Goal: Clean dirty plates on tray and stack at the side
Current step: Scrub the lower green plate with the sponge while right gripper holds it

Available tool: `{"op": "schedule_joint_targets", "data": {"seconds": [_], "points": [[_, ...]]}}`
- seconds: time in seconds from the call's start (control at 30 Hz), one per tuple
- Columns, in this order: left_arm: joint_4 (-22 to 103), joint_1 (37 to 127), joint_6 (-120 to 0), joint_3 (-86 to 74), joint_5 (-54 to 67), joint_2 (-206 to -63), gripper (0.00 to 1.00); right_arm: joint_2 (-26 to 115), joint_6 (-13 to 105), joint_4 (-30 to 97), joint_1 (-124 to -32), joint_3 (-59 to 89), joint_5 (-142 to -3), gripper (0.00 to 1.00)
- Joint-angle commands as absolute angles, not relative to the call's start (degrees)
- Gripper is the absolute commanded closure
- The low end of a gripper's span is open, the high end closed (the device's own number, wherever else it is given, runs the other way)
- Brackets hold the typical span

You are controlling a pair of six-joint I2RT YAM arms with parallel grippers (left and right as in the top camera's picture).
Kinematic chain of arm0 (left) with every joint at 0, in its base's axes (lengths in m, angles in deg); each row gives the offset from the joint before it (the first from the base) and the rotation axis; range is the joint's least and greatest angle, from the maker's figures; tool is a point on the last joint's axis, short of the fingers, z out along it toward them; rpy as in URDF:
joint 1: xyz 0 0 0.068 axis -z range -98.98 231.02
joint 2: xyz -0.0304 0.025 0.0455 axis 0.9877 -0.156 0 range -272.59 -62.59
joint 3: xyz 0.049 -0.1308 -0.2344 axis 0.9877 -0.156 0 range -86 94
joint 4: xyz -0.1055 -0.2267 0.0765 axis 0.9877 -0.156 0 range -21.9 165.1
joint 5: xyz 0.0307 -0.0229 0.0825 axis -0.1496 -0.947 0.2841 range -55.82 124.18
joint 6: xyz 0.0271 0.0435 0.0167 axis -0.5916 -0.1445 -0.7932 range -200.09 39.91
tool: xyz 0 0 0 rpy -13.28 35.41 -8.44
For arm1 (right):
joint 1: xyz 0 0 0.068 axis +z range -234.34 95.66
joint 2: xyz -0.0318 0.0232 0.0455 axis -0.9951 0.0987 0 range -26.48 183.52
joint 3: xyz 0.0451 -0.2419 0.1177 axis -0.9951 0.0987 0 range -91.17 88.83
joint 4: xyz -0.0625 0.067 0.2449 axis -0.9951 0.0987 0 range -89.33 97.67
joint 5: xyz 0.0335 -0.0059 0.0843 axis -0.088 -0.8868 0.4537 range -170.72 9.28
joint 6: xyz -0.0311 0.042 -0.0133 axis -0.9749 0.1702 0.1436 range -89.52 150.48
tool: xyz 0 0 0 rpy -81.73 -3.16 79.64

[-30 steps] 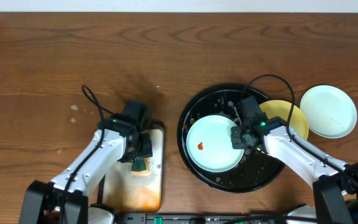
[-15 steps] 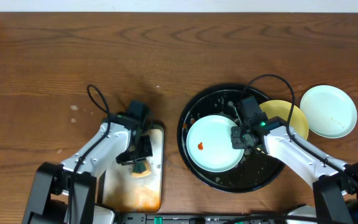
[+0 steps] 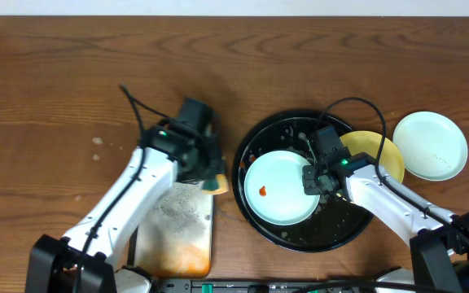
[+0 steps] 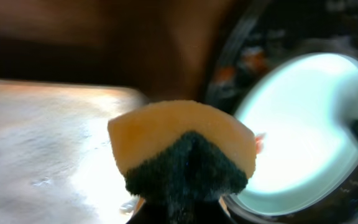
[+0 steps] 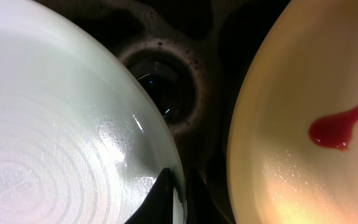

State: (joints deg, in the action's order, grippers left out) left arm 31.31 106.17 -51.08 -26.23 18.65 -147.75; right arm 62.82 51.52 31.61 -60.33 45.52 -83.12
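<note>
Step in hand: scrubbing. Your left gripper (image 3: 208,173) clenches the sponge (image 4: 182,152) just beside the black tray (image 3: 332,232). Your right gripper (image 3: 316,181) pinches the rim of the mint plate (image 3: 279,187) lying in the tray. Next: carry the sponge onto its red spot (image 3: 263,192).

Glossy black tray (image 3: 326,233); matt, grainy wooden table (image 3: 55,81)

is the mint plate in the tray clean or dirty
Dirty: the mint plate has a red sauce spot near its left edge in the overhead view.

Spotted mint plate (image 3: 280,187) sits in black tray (image 3: 332,229); yellow plate (image 3: 383,155), white plate (image 3: 430,145) beside it.
</note>
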Motion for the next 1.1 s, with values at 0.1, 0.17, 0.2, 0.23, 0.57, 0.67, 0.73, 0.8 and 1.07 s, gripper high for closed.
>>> {"op": "schedule_joint_targets", "data": {"seconds": [0.1,0.17,0.2,0.23,0.57,0.67,0.73,0.8,1.07], "points": [[39.1,116.2,-42.9,-25.2,16.9,-150.9,0.93,63.9,52.7,31.7,-60.4,47.0,-83.4,0.96],[42.1,118.6,-41.6,-25.0,16.9,-153.4,0.93,63.9,52.7,31.7,-60.4,47.0,-83.4,0.96],[43.4,119.6,-40.6,-24.7,16.8,-154.8,0.92,63.9,52.7,31.7,-60.4,47.0,-83.2,0.96],[44.3,120.5,-39.8,-24.1,16.8,-156.4,0.93,63.9,52.7,31.7,-60.4,47.0,-83.0,0.96],[44.7,126.5,-38.8,-16.1,15.5,-169.7,0.92,63.9,52.7,31.7,-60.4,47.0,-83.0,0.96],[44.6,126.4,-37.5,-16.1,16.3,-171.7,0.92,63.9,52.7,31.7,-60.4,47.0,-82.6,0.96],[44.6,126.3,-37.1,-16.1,17.1,-172.8,0.92,63.9,52.7,31.7,-60.4,47.0,-82.6,0.96],[44.5,126.4,-36.9,-16.1,18.3,-174.1,0.92,63.9,52.7,31.7,-60.4,47.0,-82.6,0.96],[39.6,125.9,-34.2,-16.1,23.3,-177.5,0.92,63.9,52.7,31.9,-60.4,47.0,-82.6,0.99]]}}
